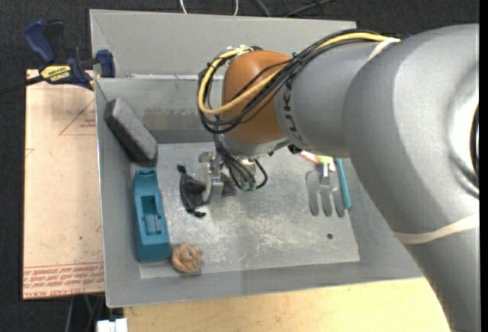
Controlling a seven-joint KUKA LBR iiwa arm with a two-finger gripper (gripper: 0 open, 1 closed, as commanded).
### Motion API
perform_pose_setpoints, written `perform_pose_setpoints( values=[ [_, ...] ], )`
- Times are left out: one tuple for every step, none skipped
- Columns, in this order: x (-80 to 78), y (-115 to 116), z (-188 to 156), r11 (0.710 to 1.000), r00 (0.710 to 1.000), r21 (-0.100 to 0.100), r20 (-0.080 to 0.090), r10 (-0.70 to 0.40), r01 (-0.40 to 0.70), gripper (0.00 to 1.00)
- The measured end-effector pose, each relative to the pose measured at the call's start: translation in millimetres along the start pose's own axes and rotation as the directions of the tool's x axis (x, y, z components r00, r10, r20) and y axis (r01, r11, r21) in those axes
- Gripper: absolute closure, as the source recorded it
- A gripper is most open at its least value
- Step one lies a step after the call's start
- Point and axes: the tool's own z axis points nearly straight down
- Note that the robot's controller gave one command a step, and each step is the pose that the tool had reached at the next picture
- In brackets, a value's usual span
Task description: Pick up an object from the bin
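The small black thing lies in the middle of the bin. Its long side runs from the far wall toward the near wall. The gripper is right beside it, on its right. I cannot tell if they touch, or if the gripper is open or closed. To grab it, I think the gripper must go a little left.
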Motion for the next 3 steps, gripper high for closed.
perform_pose_setpoints(
  values=[
    [0.0,0.1,0.0,1.0,1.0,0.0,0.0,-0.001,0.001,1.0],
    [3.2,-3.3,-60.2,1.0,1.0,0.002,-0.006,-0.028,0.028,1.0],
    [-4.8,-6.8,-137.3,0.998,0.998,0.001,-0.004,-0.06,0.06,1.0]
  ],
)
